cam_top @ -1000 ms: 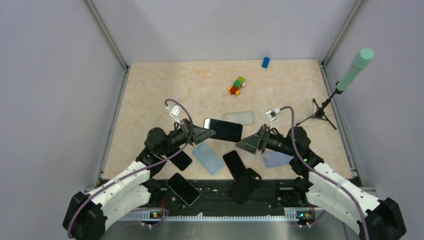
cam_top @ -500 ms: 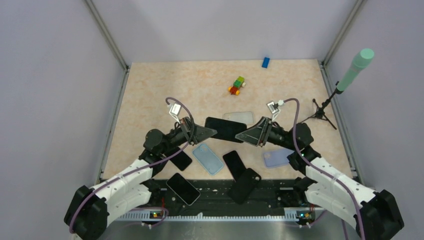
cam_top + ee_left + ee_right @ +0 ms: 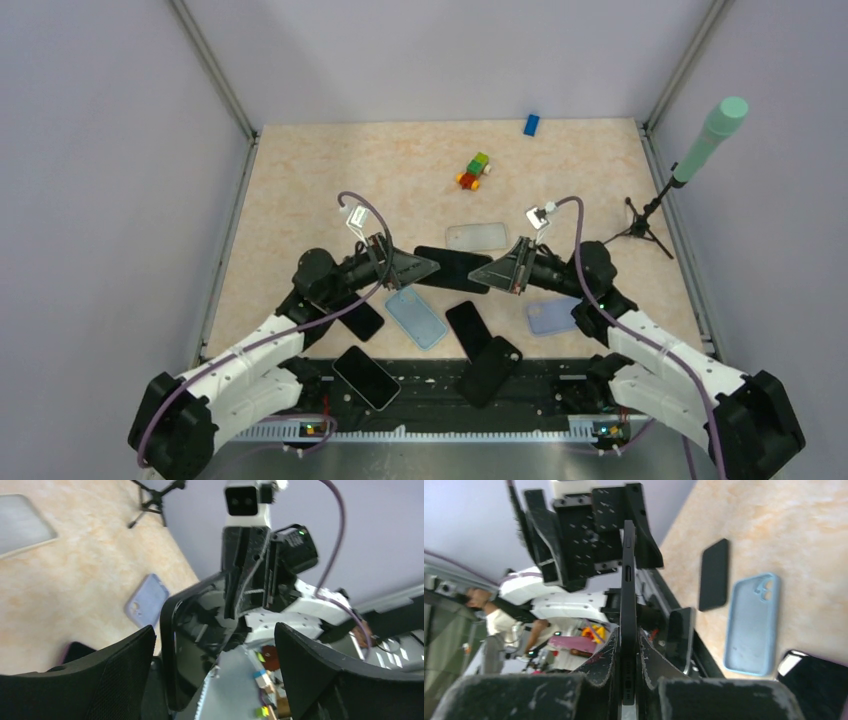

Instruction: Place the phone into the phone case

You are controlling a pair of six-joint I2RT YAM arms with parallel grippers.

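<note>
Top external view: phone held clear of the tabletop between both arms

Item 1. Phone (image 3: 455, 268): black, slab-shaped, lifted off the tabletop (image 3: 330, 180) at the middle of the workspace, spanning the space between the two arms. The right wrist view showed it edge-on.

Item 2. Right gripper (image 3: 478, 276): jaws clenched on the phone, one finger pressed to each face at its end.

Item 3. Left gripper (image 3: 432, 267): jaws released and spread wide around the opposite end of the phone. One finger sat just beside a flat face; open space showed between the phone and the other finger (left wrist view).

Item 4. Clear case (image 3: 477, 236): flat on the tabletop, just beyond the raised phone, unoccupied.

Item 5. Light blue case (image 3: 415, 316): flat, open side up, on the near side, below the left gripper.

Item 6. Lavender case (image 3: 553, 316): flat, partly under the right arm.

Item 7. Second black handset (image 3: 468, 326): flat, just right of the light blue case.

Item 8. Toy blocks (image 3: 474, 170): a small coloured cluster toward the far side; a lone blue block (image 3: 531, 124) at the far edge.

Item 9. Tripod stand (image 3: 640, 225): upright at the far right, carrying a green-capped pole.
</note>
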